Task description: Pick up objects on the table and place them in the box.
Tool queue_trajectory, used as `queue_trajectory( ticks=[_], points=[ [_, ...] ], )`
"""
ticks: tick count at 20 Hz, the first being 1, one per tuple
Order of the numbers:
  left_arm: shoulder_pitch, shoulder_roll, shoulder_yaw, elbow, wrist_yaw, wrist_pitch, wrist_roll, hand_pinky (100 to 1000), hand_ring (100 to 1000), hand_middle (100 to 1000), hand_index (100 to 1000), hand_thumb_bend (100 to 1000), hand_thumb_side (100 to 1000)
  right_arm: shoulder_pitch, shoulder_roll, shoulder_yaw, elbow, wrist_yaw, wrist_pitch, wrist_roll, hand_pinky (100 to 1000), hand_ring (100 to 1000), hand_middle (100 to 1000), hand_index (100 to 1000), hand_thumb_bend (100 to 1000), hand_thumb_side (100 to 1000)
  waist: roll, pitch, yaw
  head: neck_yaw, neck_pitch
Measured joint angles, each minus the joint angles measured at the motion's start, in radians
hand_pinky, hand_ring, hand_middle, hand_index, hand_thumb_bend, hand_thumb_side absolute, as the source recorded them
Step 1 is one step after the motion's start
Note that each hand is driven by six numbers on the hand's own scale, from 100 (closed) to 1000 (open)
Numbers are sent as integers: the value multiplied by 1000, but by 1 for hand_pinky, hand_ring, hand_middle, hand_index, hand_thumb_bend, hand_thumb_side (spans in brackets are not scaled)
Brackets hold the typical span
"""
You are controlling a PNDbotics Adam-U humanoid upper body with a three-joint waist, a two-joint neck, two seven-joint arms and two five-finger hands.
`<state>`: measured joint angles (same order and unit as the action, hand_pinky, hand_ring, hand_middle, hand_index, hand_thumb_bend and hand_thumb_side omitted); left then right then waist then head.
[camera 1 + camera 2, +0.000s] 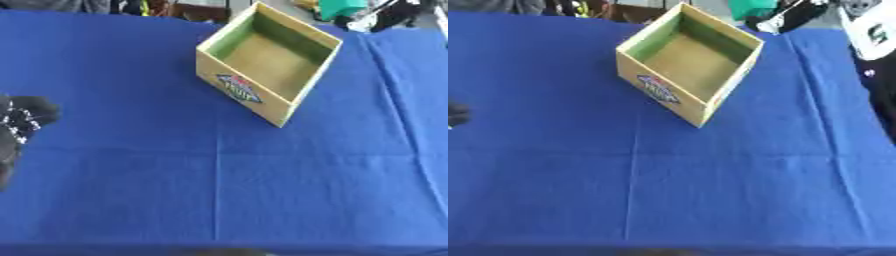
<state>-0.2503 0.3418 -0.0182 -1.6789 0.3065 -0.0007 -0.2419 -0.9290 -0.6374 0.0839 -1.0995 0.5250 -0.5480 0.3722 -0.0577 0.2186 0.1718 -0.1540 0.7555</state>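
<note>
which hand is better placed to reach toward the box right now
Right, tentatively. Both hands show, the left at the cloth's left edge, level with the box. The right hand is in both views, at the top right. No loose objects show on the cloth.

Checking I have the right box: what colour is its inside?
Green walls, tan floor inside the box; the left eye view shows it best.

Pretty bright, even light all over, no glare. Everything's a bit soft and blurry, the box [268, 59] logo is smeared, only a faint shadow inside it.
</note>
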Motion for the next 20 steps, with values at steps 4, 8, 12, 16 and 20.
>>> queue_trajectory(
  ticks=[4,8,12,16,20],
  points=[
    [-8,-1,-4,0,0,1,-5,840,774,605,683,380,1000,-31,57,6,67,53,-4,-4,705,709,409,473,100,100,0,7,28,-16,0],
    [-14,-8,-10,0,1,2,-10,840,774,604,683,380,1000,-46,99,10,122,111,-9,-16,704,710,413,480,100,100,0,12,61,-31,0],
    [-15,-9,-12,0,2,1,-12,840,774,604,683,381,1000,-48,128,15,163,170,-15,-31,706,715,421,492,100,100,2,16,77,-41,0],
    [-18,-11,-15,0,2,1,-13,840,773,604,683,383,1000,-48,153,20,192,222,-22,-40,709,723,438,513,100,100,4,17,82,-48,0],
    [-20,-17,-15,0,2,2,-15,841,773,604,683,383,1000,-48,171,22,215,259,-26,-45,714,731,455,534,100,100,4,20,82,-52,0]
  ],
)
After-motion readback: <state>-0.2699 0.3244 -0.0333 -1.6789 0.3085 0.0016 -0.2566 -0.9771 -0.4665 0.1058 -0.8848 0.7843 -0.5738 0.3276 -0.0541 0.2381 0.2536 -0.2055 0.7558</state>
